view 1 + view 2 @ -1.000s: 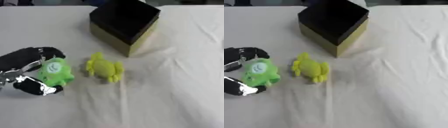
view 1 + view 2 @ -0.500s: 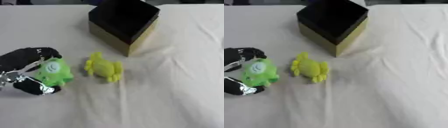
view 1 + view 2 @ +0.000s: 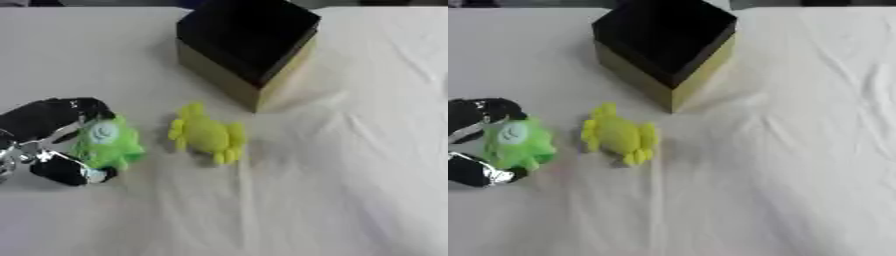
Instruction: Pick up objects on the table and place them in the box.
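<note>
At the table's left edge, the black-and-silver left hand curls round the bright green plush toy, which should be lifted straight up, clear of the neighbouring yellow plush toy, before crossing to the open black-lined box.

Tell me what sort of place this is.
Probably a lab or test bench, not a home: a table under a plain white cloth, bearing only an open black box and two soft toys, one yellow, one green with the robot's left hand curled round it.

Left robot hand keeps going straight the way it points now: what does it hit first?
Beyond the green toy its fingers curl round, the left robot hand points right, so probably the yellow toy.
</note>
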Robot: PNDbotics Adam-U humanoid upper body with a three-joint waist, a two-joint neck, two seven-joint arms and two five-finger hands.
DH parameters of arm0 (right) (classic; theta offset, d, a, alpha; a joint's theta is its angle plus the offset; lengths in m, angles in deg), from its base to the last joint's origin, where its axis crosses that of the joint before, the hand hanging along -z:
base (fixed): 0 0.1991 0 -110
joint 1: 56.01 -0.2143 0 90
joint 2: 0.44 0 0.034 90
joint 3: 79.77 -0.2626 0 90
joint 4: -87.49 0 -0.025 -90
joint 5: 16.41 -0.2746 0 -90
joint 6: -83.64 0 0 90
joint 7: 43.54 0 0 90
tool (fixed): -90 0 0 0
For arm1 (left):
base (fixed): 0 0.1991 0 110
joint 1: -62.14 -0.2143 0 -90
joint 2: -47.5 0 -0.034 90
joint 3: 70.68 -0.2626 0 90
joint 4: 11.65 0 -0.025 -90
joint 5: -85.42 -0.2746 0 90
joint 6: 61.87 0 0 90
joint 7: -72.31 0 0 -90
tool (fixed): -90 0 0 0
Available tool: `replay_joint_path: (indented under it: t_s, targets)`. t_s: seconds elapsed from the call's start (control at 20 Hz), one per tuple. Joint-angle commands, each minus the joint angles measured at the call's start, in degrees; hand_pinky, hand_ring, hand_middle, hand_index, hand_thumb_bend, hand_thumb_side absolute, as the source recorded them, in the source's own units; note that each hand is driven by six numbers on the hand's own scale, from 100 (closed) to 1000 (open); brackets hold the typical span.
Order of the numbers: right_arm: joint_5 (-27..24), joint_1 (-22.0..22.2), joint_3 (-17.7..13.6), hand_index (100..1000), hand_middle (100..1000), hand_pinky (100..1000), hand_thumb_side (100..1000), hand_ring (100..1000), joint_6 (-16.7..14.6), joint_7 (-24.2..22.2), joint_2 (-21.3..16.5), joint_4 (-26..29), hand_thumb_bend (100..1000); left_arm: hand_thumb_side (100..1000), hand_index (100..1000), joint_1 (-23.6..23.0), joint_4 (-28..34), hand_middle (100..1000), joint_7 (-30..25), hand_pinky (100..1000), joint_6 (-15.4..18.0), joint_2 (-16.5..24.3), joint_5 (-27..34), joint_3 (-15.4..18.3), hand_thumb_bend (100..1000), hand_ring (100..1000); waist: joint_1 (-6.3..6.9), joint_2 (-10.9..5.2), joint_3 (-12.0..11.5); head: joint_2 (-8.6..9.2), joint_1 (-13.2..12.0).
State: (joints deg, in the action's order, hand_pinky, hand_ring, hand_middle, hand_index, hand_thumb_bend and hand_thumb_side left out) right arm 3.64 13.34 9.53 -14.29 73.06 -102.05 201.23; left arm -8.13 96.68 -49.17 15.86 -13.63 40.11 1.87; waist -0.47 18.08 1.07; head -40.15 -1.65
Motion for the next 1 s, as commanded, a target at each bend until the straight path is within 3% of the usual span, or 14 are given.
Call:
replay_joint_path:
  t_s: [0.05,0.3,0.5,0.75,1.0]
  targets:
    - [-0.48,-0.57,-0.35,804,686,840,1000,705,-0.14,0.22,-0.94,0.85,100,470,914,1.12,-1.39,884,-0.29,856,0.54,0.63,-0.85,-0.22,500,896,0.0,-0.7,0.08,0.65,-0.25]
    - [-0.6,-0.66,-0.33,804,685,840,1000,704,-0.25,0.28,-0.77,0.85,100,463,892,1.92,-3.7,845,-0.15,803,1.2,-0.17,-2.21,-0.85,457,857,-0.09,-0.51,0.15,0.77,-0.31]
    - [-0.64,-0.46,-0.43,804,684,841,1000,703,-0.26,0.51,-0.76,0.85,100,428,842,1.9,-3.67,776,1.2,722,1.1,-0.54,-1.88,-0.78,298,788,-0.2,-0.4,0.14,0.71,-0.23]
    - [-0.68,-0.24,-0.45,804,684,841,1000,703,-0.2,0.6,-0.64,0.85,100,407,855,2.21,-0.94,792,2.65,705,0.04,-0.42,-1.13,-0.06,100,774,-0.15,-0.5,-0.05,0.7,-0.19]
    - [-0.68,-0.19,-0.51,805,684,842,1000,704,-0.21,0.68,-0.7,0.85,100,415,869,2.86,1.21,820,1.37,716,-0.96,0.1,-0.87,0.79,105,787,0.01,-0.71,-0.06,0.82,0.04]
